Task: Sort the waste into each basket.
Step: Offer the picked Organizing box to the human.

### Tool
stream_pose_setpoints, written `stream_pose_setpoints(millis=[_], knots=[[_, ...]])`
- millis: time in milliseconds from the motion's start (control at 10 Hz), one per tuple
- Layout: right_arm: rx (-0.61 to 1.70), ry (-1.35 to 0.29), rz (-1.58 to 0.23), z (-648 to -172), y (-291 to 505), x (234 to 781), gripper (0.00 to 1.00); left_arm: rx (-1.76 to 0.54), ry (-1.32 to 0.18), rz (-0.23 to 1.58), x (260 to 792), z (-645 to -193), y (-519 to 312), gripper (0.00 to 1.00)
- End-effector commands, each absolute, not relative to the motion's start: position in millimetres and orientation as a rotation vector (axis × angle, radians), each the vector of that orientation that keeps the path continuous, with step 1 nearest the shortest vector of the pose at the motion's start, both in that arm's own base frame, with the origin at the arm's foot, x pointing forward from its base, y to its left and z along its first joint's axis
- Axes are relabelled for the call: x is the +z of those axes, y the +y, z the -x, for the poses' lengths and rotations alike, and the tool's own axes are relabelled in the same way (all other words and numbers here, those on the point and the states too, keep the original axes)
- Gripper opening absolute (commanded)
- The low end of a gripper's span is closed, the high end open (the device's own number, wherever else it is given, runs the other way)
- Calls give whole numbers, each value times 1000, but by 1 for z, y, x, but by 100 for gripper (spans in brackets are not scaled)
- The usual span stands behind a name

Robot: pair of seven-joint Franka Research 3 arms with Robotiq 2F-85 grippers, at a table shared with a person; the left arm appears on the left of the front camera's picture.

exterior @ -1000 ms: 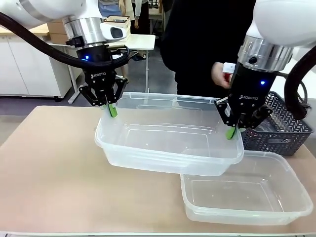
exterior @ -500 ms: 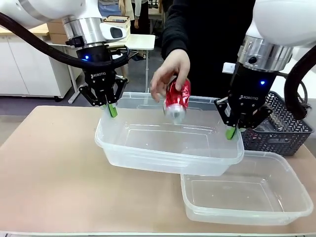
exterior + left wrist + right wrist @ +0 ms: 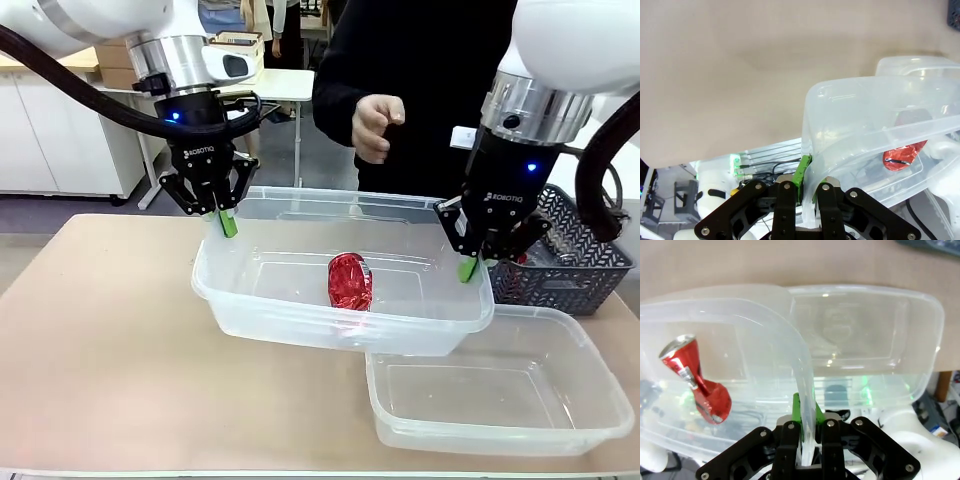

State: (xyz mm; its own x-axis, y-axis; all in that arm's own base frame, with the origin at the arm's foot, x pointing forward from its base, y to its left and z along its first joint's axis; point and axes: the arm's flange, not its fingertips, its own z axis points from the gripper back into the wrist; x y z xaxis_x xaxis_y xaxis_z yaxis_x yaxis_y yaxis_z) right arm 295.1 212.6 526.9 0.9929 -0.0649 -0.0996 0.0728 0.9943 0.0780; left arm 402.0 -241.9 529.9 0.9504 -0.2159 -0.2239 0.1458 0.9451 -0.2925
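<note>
Green pads of the left end effector (image 3: 226,222) pinch the upper tub's (image 3: 300,320) left rim; the right end effector (image 3: 468,268) clamps its right rim. Inside, at frame centre, lies a crushed red can (image 3: 349,282). The second tub (image 3: 600,425) sits lower right on the tabletop (image 3: 100,380).

- Two glossy white robot arms, each with a silver metal ring at the wrist and a small blue light glowing below it.
- Left gripper (image 3: 224,222) and right gripper (image 3: 467,267): black linkage fingers printed "ROBOTIQ", silver screws at the joints, bright green pads.
- Thick black ribbed cables loop beside each arm.
- The person's hand (image 3: 375,126) shows below a black long sleeve.
</note>
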Motion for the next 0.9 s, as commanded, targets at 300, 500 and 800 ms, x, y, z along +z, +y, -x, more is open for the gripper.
stream_pose_setpoints(millis=[300, 500, 800], knots=[[-58, 110, -67, -298, 211, 525, 5, -179, 254, 300, 538, -399, -240, 6], [-58, 110, -67, -298, 211, 525, 5, -179, 254, 300, 538, -399, -240, 6], [-58, 110, -67, -298, 211, 525, 5, -179, 254, 300, 538, -399, -240, 6]])
